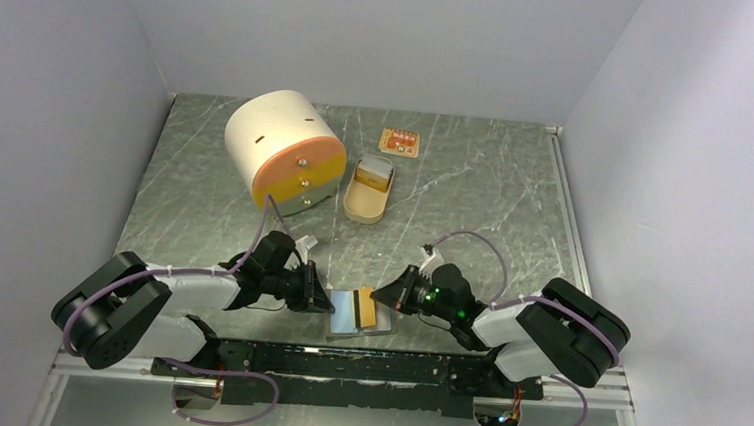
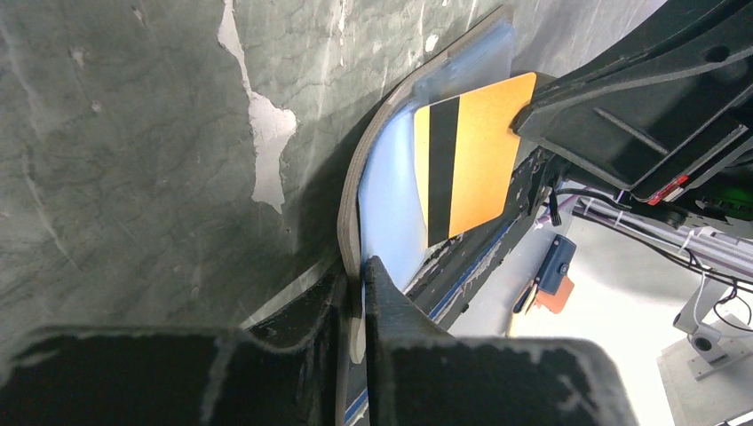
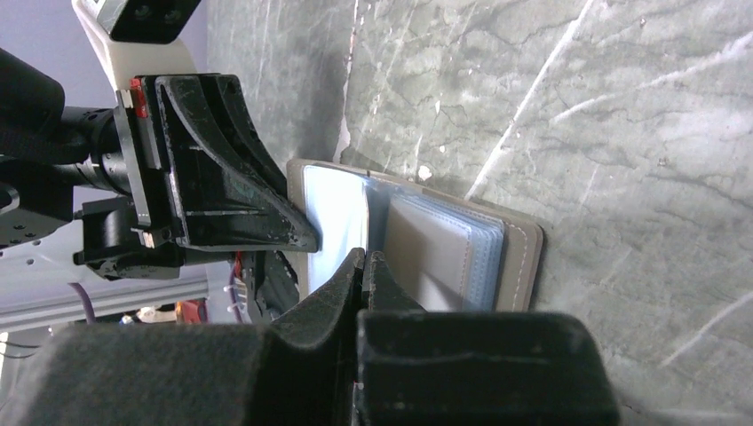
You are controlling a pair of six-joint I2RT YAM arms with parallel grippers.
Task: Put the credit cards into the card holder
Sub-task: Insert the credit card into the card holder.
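Gold card [image 2: 479, 155] pinched by right end effector [image 3: 364, 259]; left end effector [image 2: 355, 271] clamps card holder [image 3: 444, 253].

The desk [image 1: 484, 195] is dark grey-green, veined with pale, marble-like scratches. The card holder [image 3: 444, 257] has a taupe cover with lighter stitching and bluish clear sleeves. Over the card holder, the credit card [image 2: 479, 151] is gold-orange with one black stripe. The left claw [image 2: 355, 271] and right claw [image 3: 364, 259] are black. Beyond the card holder, a drum [image 1: 273, 131] is white with an orange face, and a tin [image 1: 358, 210] is tan.
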